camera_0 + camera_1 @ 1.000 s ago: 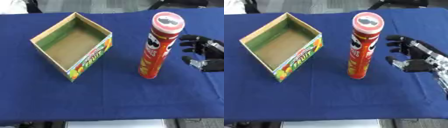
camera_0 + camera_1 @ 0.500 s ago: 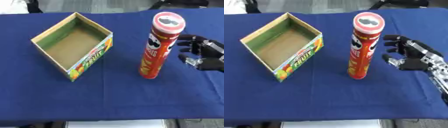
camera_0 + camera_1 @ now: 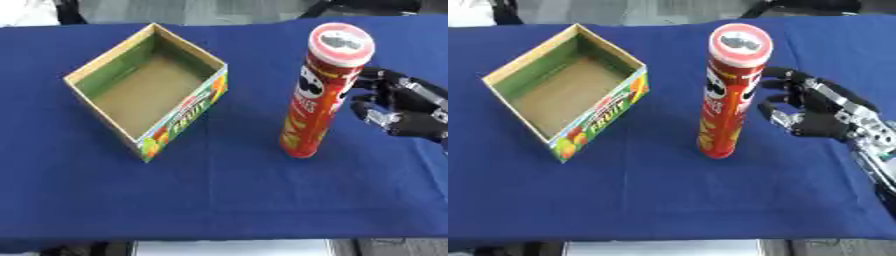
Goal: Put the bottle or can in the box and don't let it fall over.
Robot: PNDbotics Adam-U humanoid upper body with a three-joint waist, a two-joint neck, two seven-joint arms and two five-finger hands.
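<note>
A tall red chip can [image 3: 318, 95] with a red lid stands upright on the blue table, right of centre. An open cardboard box [image 3: 149, 89] with fruit print on its side lies to the left, empty inside. My right hand [image 3: 815, 110] is just right of the can at mid height, fingers spread and slightly bent toward it, thumb low. Its fingertips reach close to the can's side, with a narrow gap still showing. The left hand shows in neither view.
The blue tablecloth [image 3: 219, 200] covers the whole work area, with its front edge near the bottom of the view. Between the box and the can is a strip of bare cloth.
My right hand has moved left, closer to the can. The can and the box have stayed in place.
</note>
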